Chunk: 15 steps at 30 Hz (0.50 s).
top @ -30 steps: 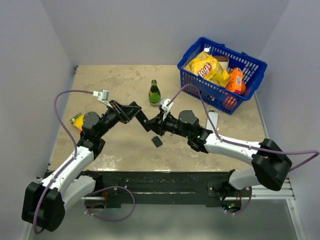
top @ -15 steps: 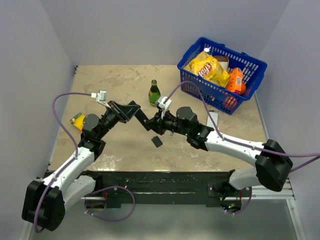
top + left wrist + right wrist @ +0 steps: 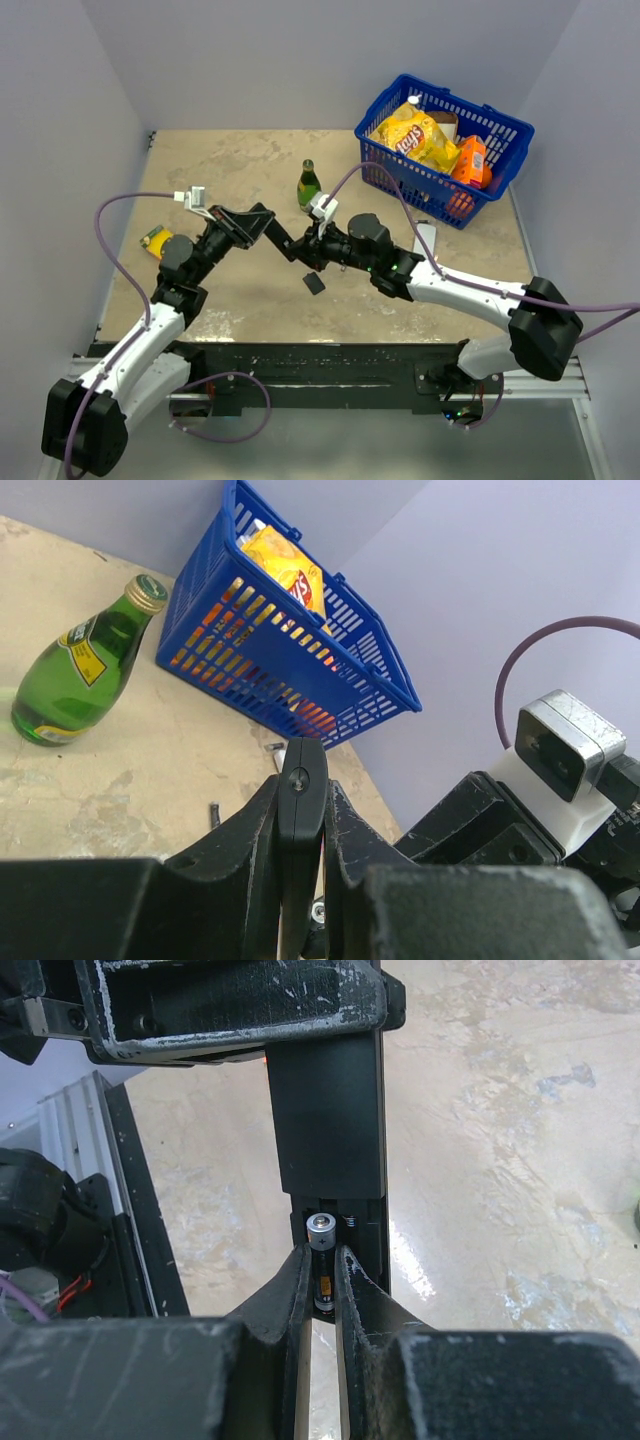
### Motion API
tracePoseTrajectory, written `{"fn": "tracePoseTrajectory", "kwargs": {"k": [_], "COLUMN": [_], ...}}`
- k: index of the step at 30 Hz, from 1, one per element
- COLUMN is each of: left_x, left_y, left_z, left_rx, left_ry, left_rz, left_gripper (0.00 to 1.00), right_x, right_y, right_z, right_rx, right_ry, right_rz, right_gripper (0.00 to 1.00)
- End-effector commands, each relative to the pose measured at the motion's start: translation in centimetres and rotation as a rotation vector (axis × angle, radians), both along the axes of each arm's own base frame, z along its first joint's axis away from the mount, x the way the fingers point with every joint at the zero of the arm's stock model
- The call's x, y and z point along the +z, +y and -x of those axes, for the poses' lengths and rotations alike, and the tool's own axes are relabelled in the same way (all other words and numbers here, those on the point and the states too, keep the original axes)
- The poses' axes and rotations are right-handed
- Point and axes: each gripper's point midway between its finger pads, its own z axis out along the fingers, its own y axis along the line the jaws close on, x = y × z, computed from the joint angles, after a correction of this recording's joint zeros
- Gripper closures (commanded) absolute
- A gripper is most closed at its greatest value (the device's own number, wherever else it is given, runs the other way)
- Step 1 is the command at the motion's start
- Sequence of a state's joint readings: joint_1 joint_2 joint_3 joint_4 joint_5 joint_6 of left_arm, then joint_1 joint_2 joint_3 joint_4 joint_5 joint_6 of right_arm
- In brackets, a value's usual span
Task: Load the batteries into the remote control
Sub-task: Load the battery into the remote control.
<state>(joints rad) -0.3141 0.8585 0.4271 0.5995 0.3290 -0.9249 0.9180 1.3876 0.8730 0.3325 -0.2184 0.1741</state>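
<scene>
Top external: my left claw (image 3: 268, 226), clamped on the remote control (image 3: 284, 241), has eased back slightly, and my right claw (image 3: 310, 246) followed. Left wrist: the remote stands edge-on between my fingers (image 3: 258, 825). Right wrist: my right claw pinches a battery (image 3: 322, 1258) in the bay just ahead, apparently not yet seated.

From overhead we look down; both wrist cameras crowd the remote control (image 3: 285, 240), facing opposite ways.

A beige, mottled, stone-look tabletop (image 3: 235, 160) is boxed in by plain pale lavender-grey walls: one behind its far edge (image 3: 300, 60), one along its left side (image 3: 60, 150), one along its right (image 3: 590, 150). A black metal rail (image 3: 320, 362) runs along its near edge. The light is soft and even, with a faint sheen on the tabletop.
</scene>
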Motion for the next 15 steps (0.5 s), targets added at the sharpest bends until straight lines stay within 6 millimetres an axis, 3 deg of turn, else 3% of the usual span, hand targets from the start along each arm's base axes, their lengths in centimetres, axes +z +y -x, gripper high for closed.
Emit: {"fn": "tracePoseTrajectory", "kwargs": {"k": [1,7,15], "left_x": [7.4,6.7,5.4], "left_y": [0.7,-0.1,-0.9], "left_z": [1.8,1.9,2.0], "left_rx": [-0.004,-0.059,-0.103], "left_ry": [-0.184,-0.160,-0.137], "left_rz": [0.185,0.207,0.181], "left_gripper": [1.00,1.00,1.00], "right_x": [-3.9,-2.7,-2.6], "right_y": [-0.4,0.1,0.6], "right_z": [1.0,1.0,0.5], "right_rx": [0.009,0.020,0.013], "right_ry": [0.080,0.063,0.059], "right_rz": [0.104,0.072,0.081], "right_gripper": [0.96,0.92,0.89]}}
